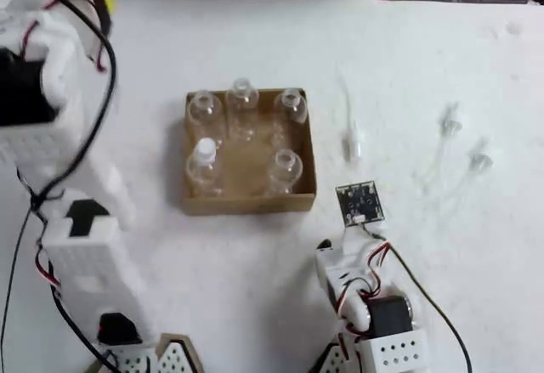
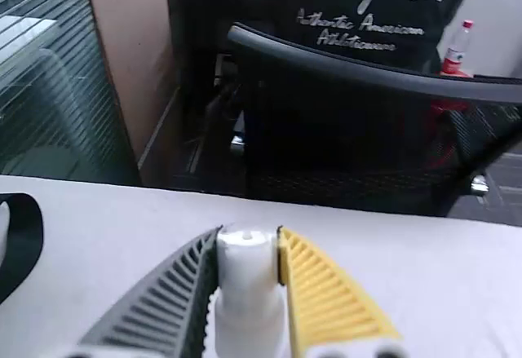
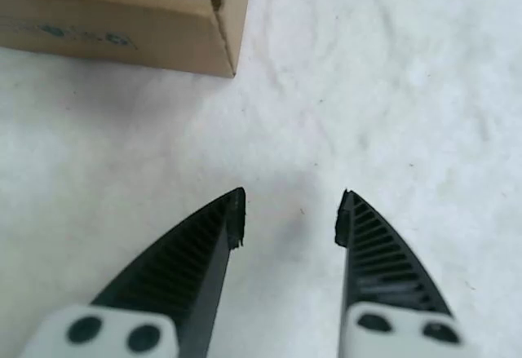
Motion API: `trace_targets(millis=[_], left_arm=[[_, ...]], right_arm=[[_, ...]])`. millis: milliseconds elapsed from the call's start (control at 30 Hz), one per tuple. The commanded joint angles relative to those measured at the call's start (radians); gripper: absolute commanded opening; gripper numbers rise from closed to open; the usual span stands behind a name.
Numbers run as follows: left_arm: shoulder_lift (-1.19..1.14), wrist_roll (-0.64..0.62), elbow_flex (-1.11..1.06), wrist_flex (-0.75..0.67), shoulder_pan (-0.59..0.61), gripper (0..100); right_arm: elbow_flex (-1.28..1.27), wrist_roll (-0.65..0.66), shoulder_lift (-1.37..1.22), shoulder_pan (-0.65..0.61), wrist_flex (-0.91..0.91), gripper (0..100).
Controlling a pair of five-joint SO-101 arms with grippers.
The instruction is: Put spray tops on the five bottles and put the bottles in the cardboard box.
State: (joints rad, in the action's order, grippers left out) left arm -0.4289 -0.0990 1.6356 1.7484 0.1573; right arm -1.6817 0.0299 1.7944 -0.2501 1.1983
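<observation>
With white plastic spray top (image 2: pixel 245 285) pinched in left gripper (image 2: pixel 249 240), lower squarely onto an uncapped clear plastic bottle (image 1: pixel 285 166) inside the brown cardboard box (image 1: pixel 246 204); steady it with spread right gripper (image 3: pixel 289 215).

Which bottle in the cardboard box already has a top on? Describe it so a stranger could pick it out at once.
Find the cardboard box in the middle of the white table. Five clear bottles stand inside; go to the box's corner at the lower left of the high view. That bottle alone carries a white top, while the other four have open necks.
</observation>
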Motion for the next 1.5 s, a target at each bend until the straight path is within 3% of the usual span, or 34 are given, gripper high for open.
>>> trace_targets(millis=[0,200,467,700,1000,1467], left_arm=[[0.125,0.006,0.031,0.041,-0.071,2],[0.203,-0.152,0.031,0.043,-0.076,2],[0.340,0.009,0.029,0.044,-0.157,2],[0.467,0.012,-0.009,0.044,-0.183,2],[0.858,0.015,-0.717,-0.006,-0.183,2],[1.349,0.008,-1.741,-0.729,-0.185,2]], right_arm=[[-0.009,0.011,0.005,0.007,0.005,16.3],[-0.009,0.011,0.005,0.007,0.005,16.3],[-0.009,0.011,0.005,0.007,0.005,16.3],[-0.009,0.011,0.005,0.007,0.005,16.3],[-0.009,0.011,0.005,0.007,0.005,16.3],[-0.009,0.011,0.005,0.007,0.005,16.3]])
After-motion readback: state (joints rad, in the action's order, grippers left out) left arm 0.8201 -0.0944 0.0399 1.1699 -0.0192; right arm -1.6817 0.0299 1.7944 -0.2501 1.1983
